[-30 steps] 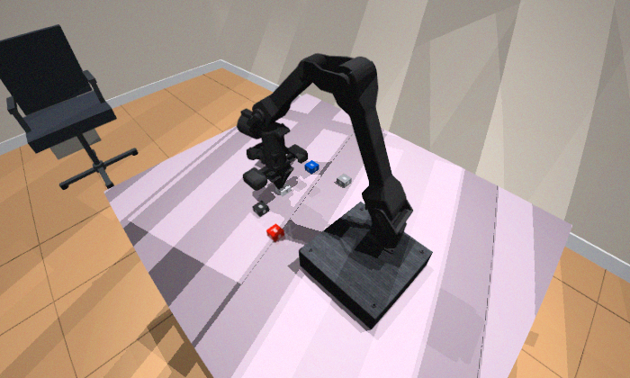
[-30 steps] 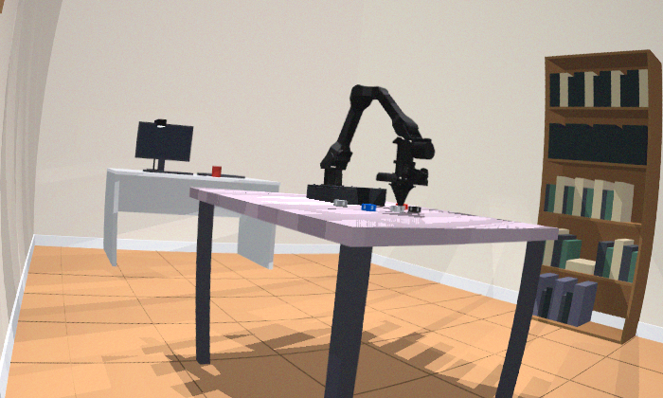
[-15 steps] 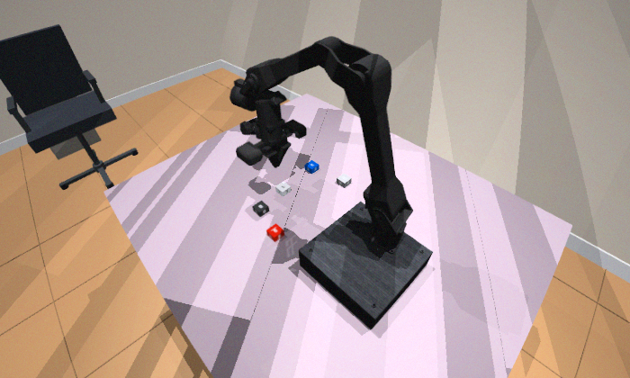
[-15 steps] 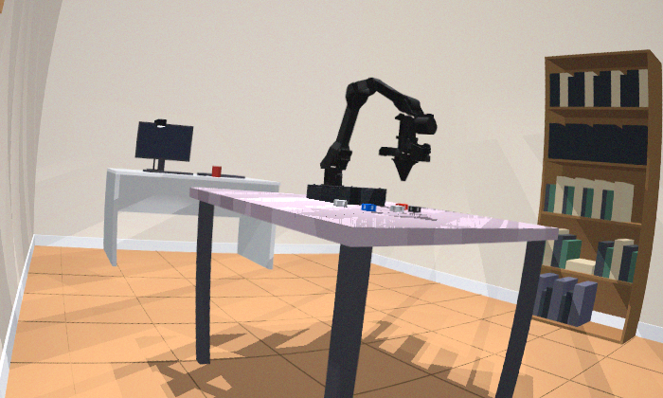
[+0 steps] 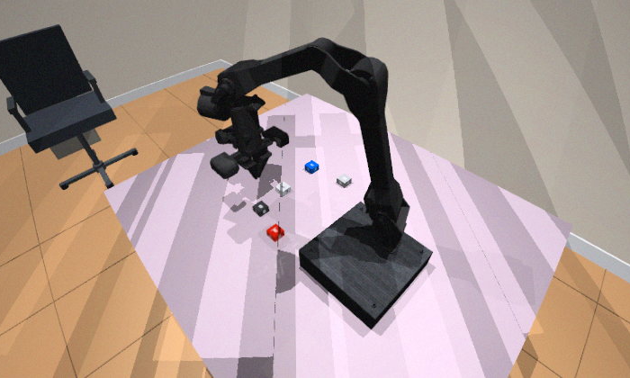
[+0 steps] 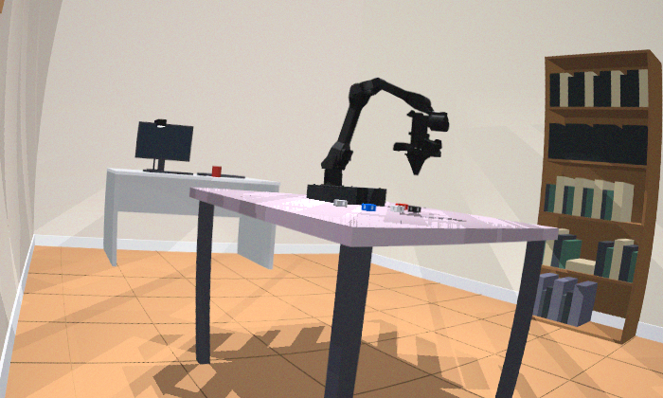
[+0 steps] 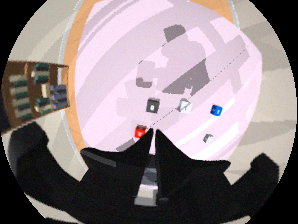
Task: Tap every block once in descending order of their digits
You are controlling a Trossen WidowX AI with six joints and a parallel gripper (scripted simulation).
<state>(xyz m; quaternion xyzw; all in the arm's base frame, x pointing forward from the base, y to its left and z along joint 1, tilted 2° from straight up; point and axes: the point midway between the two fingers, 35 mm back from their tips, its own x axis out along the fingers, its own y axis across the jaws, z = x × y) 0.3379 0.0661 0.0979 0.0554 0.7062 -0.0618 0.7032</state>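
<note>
My gripper (image 5: 257, 176) (image 6: 416, 173) (image 7: 154, 131) is shut and empty, well above the table, its tips pointing down. A red block (image 5: 274, 232) (image 6: 401, 206) (image 7: 140, 132) lies nearest the tips in the wrist view. A dark grey block (image 5: 260, 208) (image 6: 414, 208) (image 7: 152, 105) lies near it. A white block (image 5: 283, 188) (image 6: 397, 208) (image 7: 184, 106) lies between the dark and blue blocks. The blue block (image 5: 311, 166) (image 6: 368, 207) (image 7: 216, 110) lies farther along. Another white block (image 5: 344, 180) (image 6: 340, 202) (image 7: 208, 138) lies nearest the arm's upright link. The printed digits are too small to read surely.
The blocks lie on the pink table (image 5: 232, 324) (image 6: 275, 217), in front of the arm's black base (image 5: 364, 272) (image 6: 346, 193). A chair (image 5: 68, 112) stands beyond the table edge. A bookshelf (image 6: 655, 197) and a white desk (image 6: 151, 197) stand away from the table.
</note>
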